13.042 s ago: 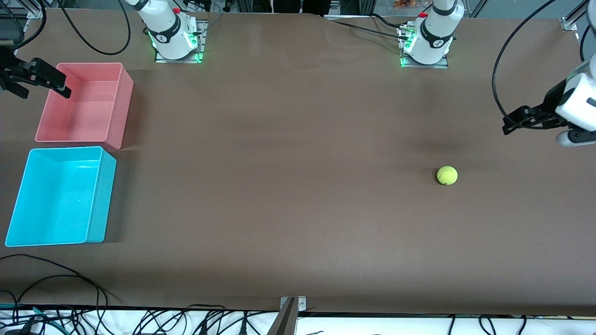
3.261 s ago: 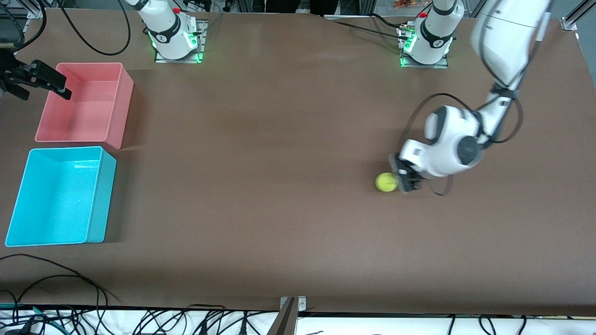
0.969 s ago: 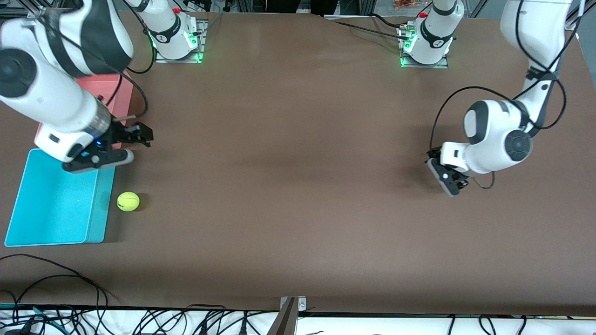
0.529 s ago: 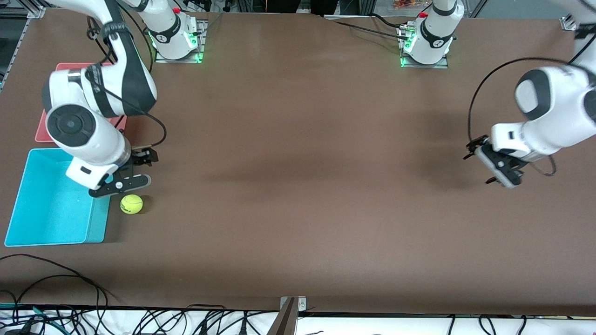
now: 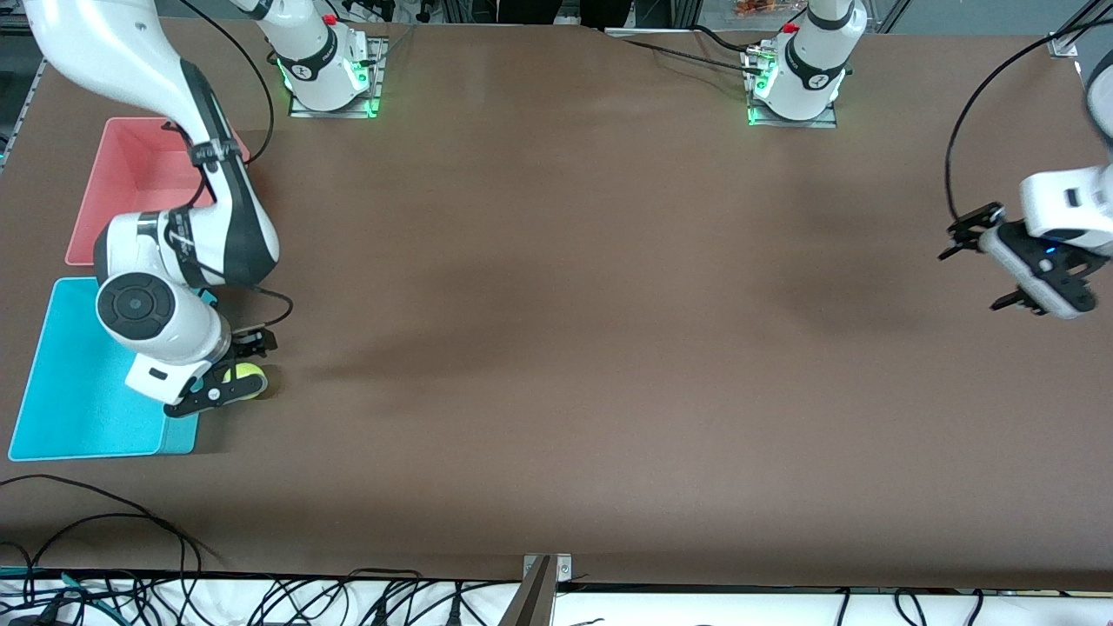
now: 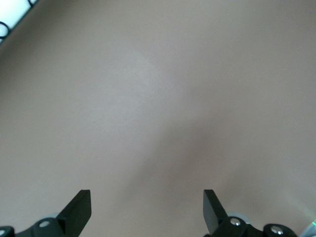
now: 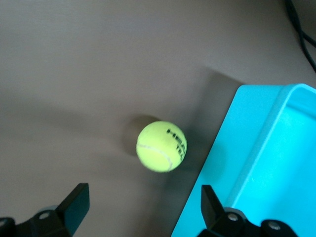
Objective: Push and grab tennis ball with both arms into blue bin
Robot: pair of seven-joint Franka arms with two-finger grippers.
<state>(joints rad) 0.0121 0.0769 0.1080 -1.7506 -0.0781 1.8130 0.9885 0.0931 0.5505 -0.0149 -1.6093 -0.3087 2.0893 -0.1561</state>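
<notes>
Right now the tennis ball [image 5: 244, 376] [image 7: 161, 146] sits on the table [image 5: 556, 348] just beside the blue bin [image 5: 78, 409] [image 7: 266, 163], outside its wall. Over it hangs the right gripper [image 5: 228, 376] [image 7: 143, 207], fingers spread wide, gripping nothing. Well apart, the left gripper [image 5: 991, 265] [image 6: 147, 210] hovers open and empty above bare table at its own end.

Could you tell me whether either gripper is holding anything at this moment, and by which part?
Nothing is held. The right gripper is open above the tennis ball; the left gripper is open over bare table.
</notes>
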